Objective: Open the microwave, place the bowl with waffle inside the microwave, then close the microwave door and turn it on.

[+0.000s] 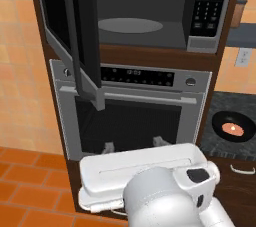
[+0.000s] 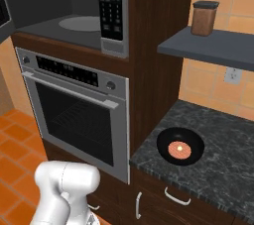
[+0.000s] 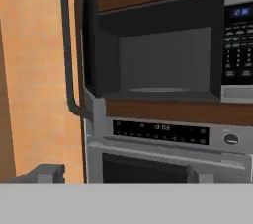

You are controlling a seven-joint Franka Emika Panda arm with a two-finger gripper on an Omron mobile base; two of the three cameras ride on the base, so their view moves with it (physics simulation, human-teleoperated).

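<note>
End effector [image 3: 118, 173] jaws spread wide, empty, hanging low in front of the oven [image 1: 132, 116], fingertips [image 3: 47, 172] apart at the bottom of the hand view. Oven door shut, under the microwave [image 1: 150, 16]. Microwave door [image 1: 70, 26] swung open to the left, curved bar handle [image 3: 66, 50] facing out. Cavity bare, grey turntable [image 1: 130, 25] inside, keypad [image 2: 110, 6] at right. Off to the right, bowl [image 2: 180, 146] sits on the dark stone surface [image 2: 223, 159], waffle [image 2: 179, 149] inside it, well apart from the microwave. Brown jar [image 2: 204, 18] on the shelf [image 2: 213, 45] above.
</note>
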